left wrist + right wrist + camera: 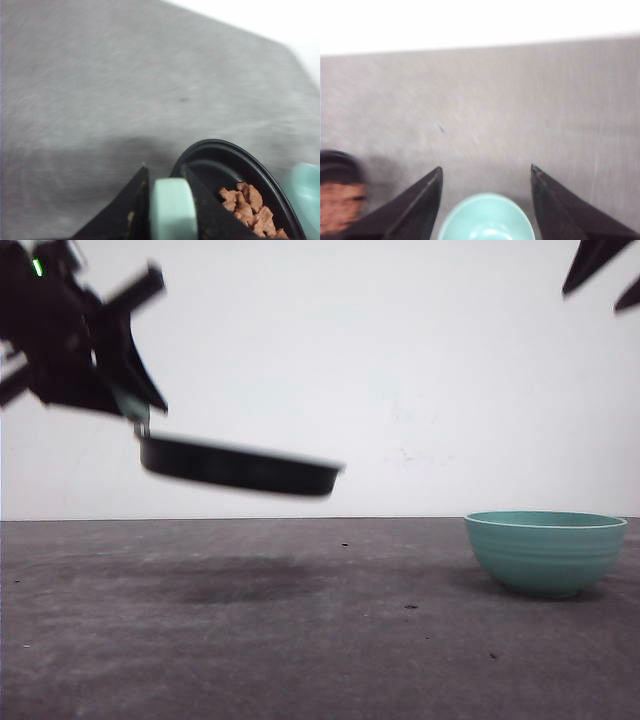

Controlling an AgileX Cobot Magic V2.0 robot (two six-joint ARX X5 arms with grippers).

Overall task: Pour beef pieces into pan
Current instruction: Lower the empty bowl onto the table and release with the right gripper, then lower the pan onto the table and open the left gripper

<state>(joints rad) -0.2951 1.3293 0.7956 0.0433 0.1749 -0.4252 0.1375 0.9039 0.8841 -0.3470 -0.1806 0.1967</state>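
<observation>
Left hand (167,200) clenched on pan (240,468) handle, pan lifted off desk (300,640), beef pieces (250,207) inside. Right hand (485,175) released above teal bowl (545,550).

- The left hand (167,200) is closed on the pale green handle (172,210) of the pan (220,155).
- Beef pieces (250,207) lie heaped inside it.
- Grey surface (100,90) lies beyond, blurred.
</observation>
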